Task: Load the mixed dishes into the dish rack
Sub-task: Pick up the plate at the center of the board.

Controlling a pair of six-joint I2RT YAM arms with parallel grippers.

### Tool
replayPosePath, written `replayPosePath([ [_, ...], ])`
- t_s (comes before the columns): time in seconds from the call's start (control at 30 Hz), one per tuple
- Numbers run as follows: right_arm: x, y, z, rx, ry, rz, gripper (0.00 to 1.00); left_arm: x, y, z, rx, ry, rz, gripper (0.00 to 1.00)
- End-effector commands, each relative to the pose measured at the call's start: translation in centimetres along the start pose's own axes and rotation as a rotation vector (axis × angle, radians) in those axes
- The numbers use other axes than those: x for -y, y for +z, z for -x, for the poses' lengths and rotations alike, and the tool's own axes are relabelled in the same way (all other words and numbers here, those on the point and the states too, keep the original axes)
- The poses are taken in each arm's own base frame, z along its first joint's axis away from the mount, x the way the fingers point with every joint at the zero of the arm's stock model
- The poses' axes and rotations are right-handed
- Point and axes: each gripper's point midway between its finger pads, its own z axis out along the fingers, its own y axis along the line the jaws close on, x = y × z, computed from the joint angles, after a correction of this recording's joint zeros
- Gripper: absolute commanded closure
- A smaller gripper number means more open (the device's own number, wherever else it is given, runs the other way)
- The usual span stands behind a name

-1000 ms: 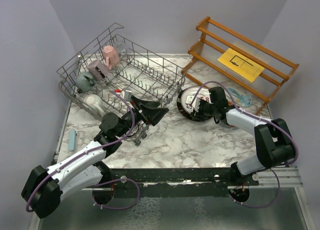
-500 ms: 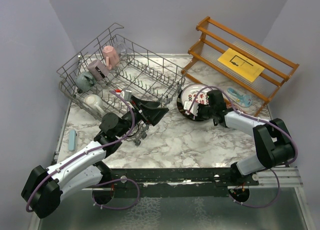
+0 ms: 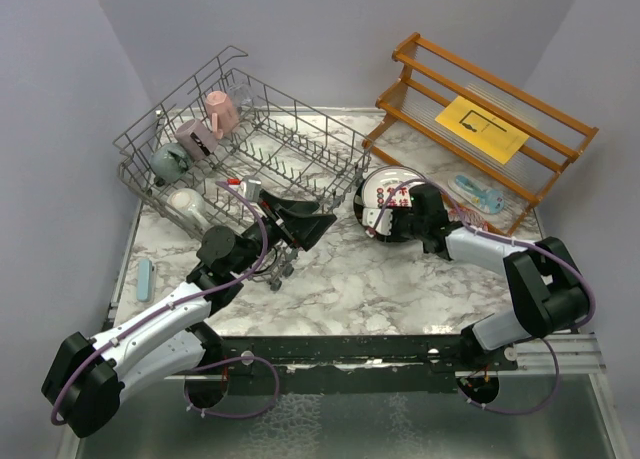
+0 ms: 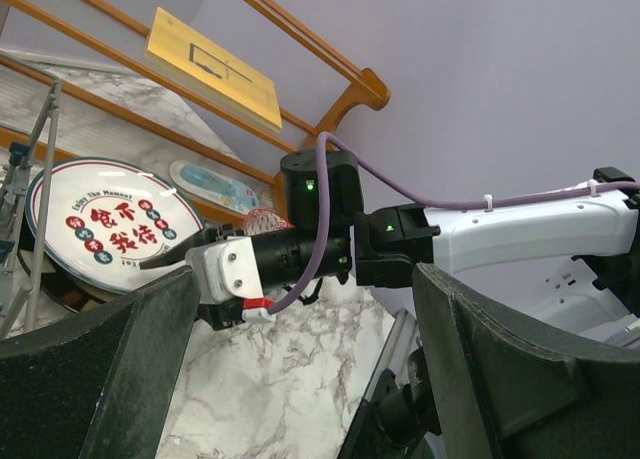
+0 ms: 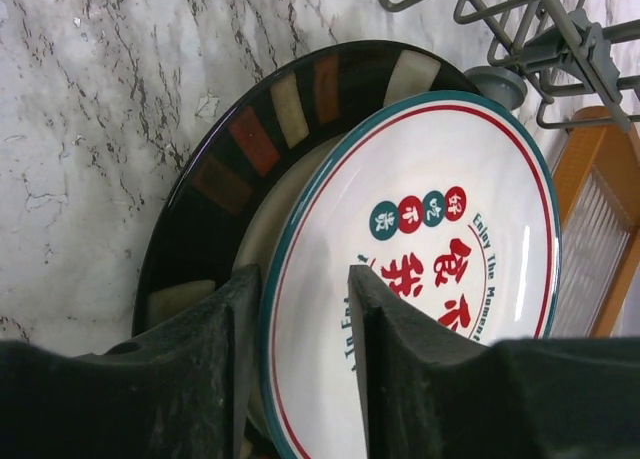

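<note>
A: Plate [image 5: 430,209] location?
B: White, red characters, tilted on a dark plate [image 5: 215,179] just beside the dish rack [image 3: 300,144].
A: Right end effector [image 5: 305,279]?
B: Straddling its rim (grip unclear). Left end effector [image 3: 315,229] gapes, empty.

top: high above near edge, whole surface [image 3: 350,279] | left wrist: faces right arm [image 4: 520,229] | right wrist: close-up | shared: plate [image 3: 383,189] [image 4: 110,229] [image 5: 430,179]

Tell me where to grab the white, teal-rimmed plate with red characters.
Pinch the white plate by its rim from the right arm's side, where the right gripper straddles it: tilted, resting on the black patterned plate, only its edge offers purchase.
</note>
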Motion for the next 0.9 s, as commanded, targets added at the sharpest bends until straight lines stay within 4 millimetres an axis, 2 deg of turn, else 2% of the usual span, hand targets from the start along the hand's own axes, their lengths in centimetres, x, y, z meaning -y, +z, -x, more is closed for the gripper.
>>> replayPosePath([
  [0.0,-2.0,0.1,-1.6,-0.069,-0.033,0.033,0.64,0.2,-0.2,0.4,0.024,-0.003,-0.002,0.1],
  [0.2,-2.1,0.0,-1.5,-0.063,-0.042,0.036,0.85,0.2,-0.3,0.5,0.027,-0.002,-0.002,0.1],
  [0.37,-1.8,-0.6,-0.4,-0.026,-0.023,0.033,0.99,0.2,-0.4,0.4,0.027,-0.002,0.002,0.1],
  [0.63,-0.8,-2.5,2.1,0.012,0.052,0.077,0.99,-0.1,-0.3,0.3,0.019,0.014,0.009,0.1],
  [0.87,-0.9,-5.7,4.4,0.089,0.083,0.13,0.99,0.0,0.1,0.2,-0.019,0.123,-0.002,0.11],
])
